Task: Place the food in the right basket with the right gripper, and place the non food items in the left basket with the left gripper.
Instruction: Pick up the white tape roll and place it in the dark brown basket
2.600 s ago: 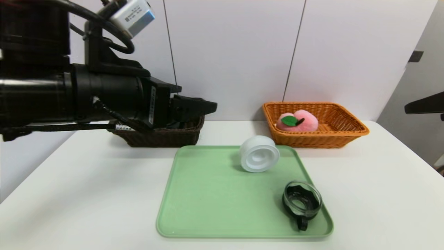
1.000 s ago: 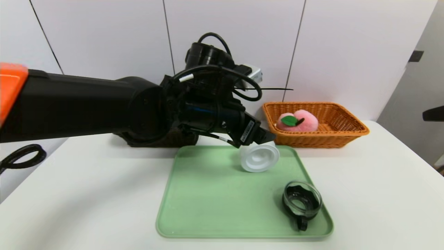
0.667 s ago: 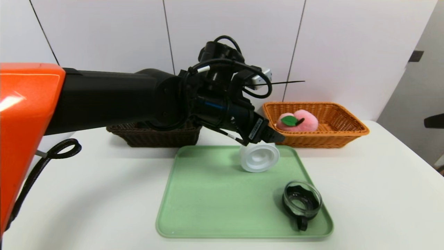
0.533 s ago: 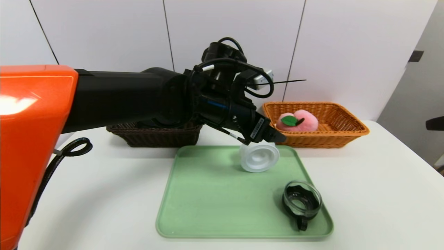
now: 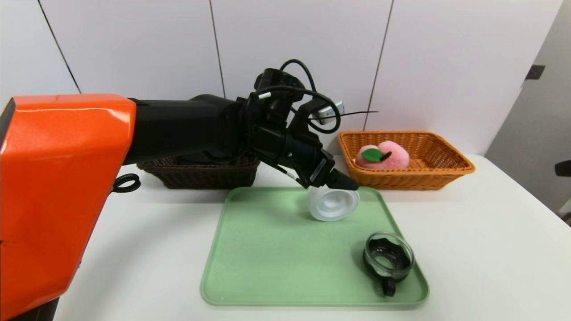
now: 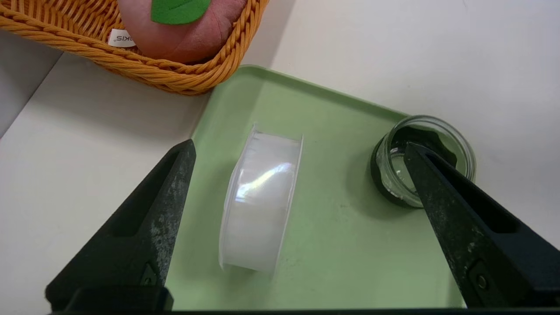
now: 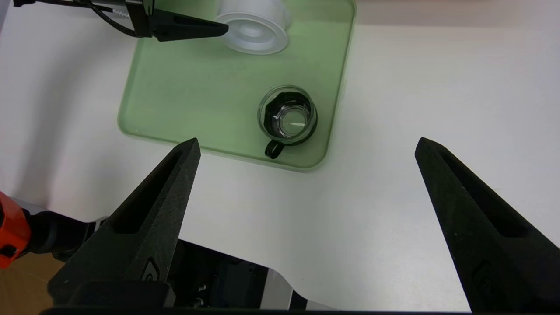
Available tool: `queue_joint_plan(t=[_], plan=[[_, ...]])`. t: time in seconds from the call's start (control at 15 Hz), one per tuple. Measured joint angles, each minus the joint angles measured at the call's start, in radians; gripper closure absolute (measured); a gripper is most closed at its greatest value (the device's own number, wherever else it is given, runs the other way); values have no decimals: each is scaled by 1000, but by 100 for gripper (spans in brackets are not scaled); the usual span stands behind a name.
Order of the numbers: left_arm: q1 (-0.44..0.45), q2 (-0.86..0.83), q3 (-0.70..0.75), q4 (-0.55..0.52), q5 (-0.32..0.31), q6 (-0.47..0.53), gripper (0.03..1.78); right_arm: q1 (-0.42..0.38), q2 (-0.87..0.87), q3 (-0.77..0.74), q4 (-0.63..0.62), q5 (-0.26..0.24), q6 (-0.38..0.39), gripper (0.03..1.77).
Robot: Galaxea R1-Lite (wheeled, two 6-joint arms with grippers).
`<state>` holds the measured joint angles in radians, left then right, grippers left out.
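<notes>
A: Left hand (image 5: 343,183) hovers spread just above the white container (image 5: 333,203), lying on its side at the far edge of the green tray (image 5: 267,249).

B: Next, straddle its flat faces, squeeze, then carry to the brown basket (image 5: 200,171).

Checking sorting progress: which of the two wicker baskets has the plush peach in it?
The orange basket, on the robot's right, holds the peach. The dark brown basket sits behind the left arm, so its contents are hidden.
</notes>
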<state>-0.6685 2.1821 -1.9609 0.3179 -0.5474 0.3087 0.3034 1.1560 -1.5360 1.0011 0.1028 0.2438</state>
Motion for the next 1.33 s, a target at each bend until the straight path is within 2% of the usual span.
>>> queue_joint_plan(t=[0.33, 1.33], plan=[[15, 27, -1, 17, 1, 134, 12, 0, -5, 13, -1, 1, 0, 11], [13, 102, -3, 17, 63, 143, 12, 0, -3, 13, -1, 1, 0, 11]])
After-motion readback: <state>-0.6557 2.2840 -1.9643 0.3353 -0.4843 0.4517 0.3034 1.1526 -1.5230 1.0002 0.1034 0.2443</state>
